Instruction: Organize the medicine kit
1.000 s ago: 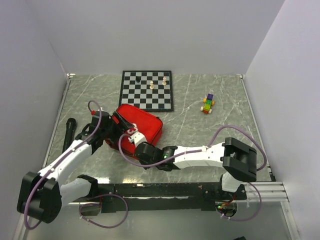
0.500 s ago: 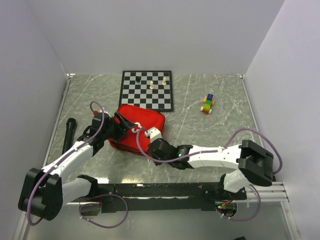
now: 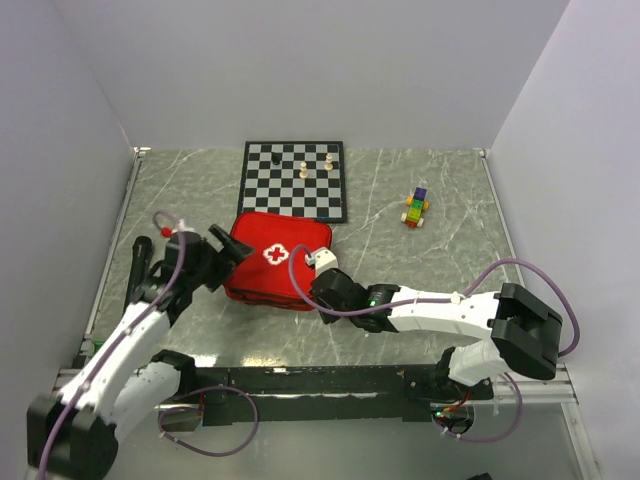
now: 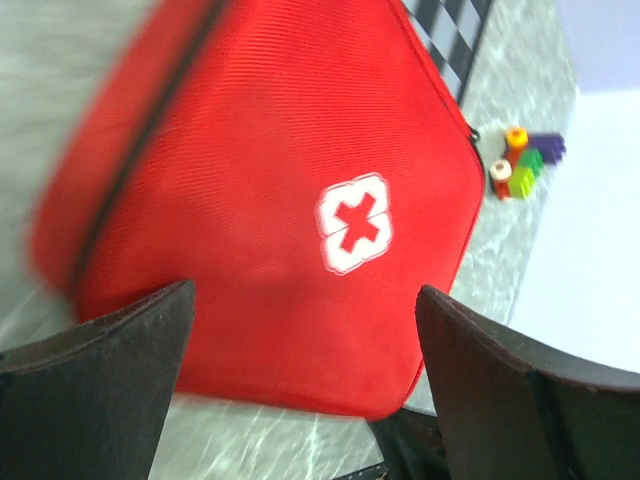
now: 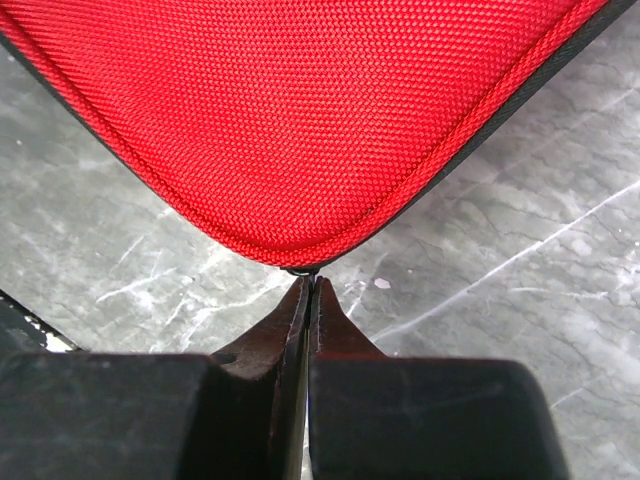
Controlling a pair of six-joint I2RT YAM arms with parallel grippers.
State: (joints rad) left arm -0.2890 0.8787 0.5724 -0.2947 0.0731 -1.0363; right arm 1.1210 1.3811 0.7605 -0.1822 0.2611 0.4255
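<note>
Red medicine kit (image 3: 278,262) lies flat and closed on the grey marbled table (image 3: 400,260), white cross emblem (image 4: 354,222) facing up. It sits left of centre, just in front of the chessboard (image 3: 293,180).

Right gripper (image 5: 305,282): fingers pressed together, tips right at the kit's rounded corner seam. Can't tell if anything is pinched between them.

Left gripper (image 4: 305,300): fingers spread wide at the kit's left edge, nothing between them, no visible contact.

Three chess pieces (image 3: 304,170) stand on the board's far rows. Coloured block toy (image 3: 416,208) lies well off to the right. Black cylindrical object (image 3: 136,262) lies by the left wall.
</note>
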